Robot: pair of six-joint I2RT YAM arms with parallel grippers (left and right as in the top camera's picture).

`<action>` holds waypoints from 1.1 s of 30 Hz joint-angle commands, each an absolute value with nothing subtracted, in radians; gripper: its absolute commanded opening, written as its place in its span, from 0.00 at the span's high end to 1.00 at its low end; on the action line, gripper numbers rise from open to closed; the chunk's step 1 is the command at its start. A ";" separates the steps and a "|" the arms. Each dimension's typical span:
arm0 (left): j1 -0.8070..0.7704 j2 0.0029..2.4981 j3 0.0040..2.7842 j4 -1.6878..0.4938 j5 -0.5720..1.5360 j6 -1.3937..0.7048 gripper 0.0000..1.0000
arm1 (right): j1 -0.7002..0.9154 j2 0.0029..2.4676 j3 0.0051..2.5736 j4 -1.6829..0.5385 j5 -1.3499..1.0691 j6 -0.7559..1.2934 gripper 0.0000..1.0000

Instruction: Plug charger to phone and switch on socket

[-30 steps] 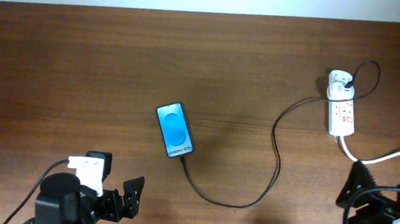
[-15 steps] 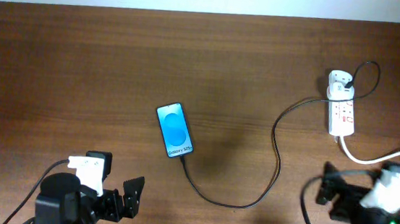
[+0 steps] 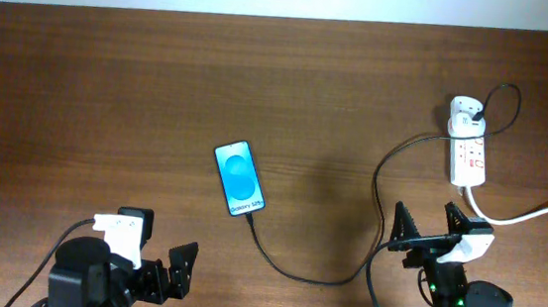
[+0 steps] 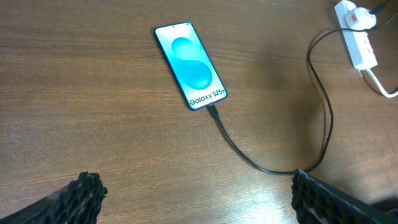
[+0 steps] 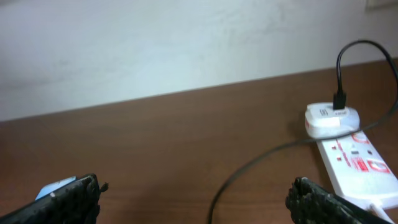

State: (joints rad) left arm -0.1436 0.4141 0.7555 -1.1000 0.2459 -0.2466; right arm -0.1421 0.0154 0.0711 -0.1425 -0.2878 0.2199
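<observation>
Where the tabletop meets its near-left corner, left jaws: spread wide, holding nothing.
Phone: flat at mid-tabletop, screen lit, its long axis running away from the robot with a slight tilt.
Charger: the black cable's tip meets the phone's near end and looks plugged in. The cable loops rightward to the white adapter seated at the socket's far end.
Right jaws: wide apart, empty, by the near edge, pointing away from the robot.
Socket: ahead of the right jaws and a touch to their right, its long axis running away from them, well apart from the left jaws.
Next move, as I judge: the right arm, the nearer, reaches forward to a red-marked switch; which switch serves the adapter I cannot tell.
</observation>
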 commanded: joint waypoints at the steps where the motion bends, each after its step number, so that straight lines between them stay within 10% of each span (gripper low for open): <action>1: -0.143 0.408 0.754 -1.098 0.239 -0.245 0.01 | -0.136 0.003 0.033 -0.115 -0.250 0.253 0.02; 23: -0.176 0.398 0.739 -1.112 0.141 -0.244 0.01 | -0.136 0.004 0.006 -0.064 -0.134 0.252 0.02; 33: -0.175 0.067 0.080 -0.122 0.049 0.032 0.01 | -0.136 0.004 0.006 -0.064 -0.134 0.252 0.02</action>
